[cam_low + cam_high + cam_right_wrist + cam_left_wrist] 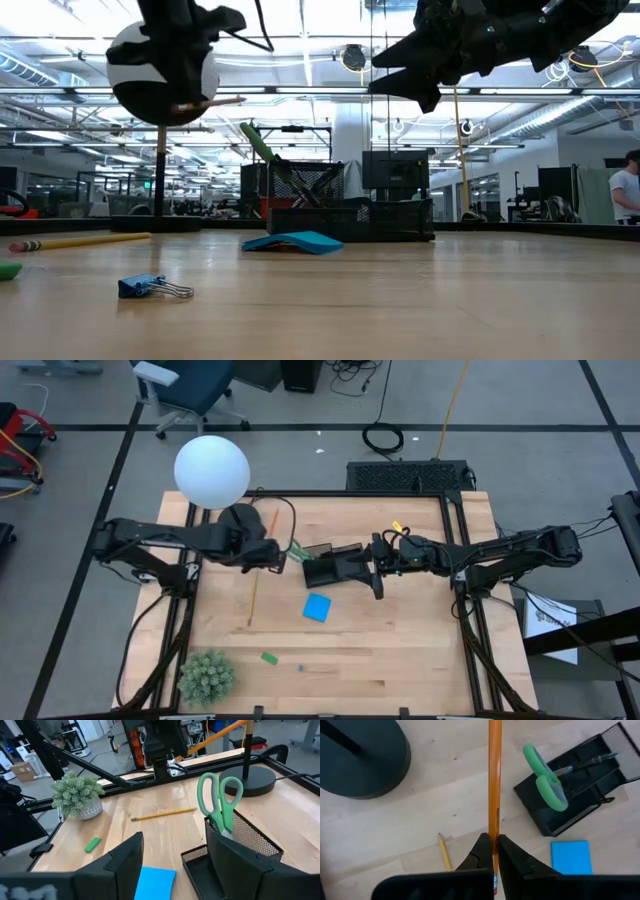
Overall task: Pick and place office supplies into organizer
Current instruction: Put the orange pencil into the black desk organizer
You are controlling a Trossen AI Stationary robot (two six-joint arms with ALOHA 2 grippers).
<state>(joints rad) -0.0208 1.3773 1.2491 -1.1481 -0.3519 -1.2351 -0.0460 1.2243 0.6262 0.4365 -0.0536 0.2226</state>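
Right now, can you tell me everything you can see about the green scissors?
The scissors have two light green plastic handle loops. They stand handles-up, a bit tilted, in the tall mesh cup at one end of the black organizer, blades hidden inside. The loops stick out above the rim. Only the cup touches them; neither gripper does.

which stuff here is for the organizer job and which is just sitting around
Part of the job:
- organizer
- scissors, already standing in it
- pencil, held in the left pincer
- second pencil
- blue note pad
- green eraser
- binder clip

Just lying about:
- globe lamp
- plant ball
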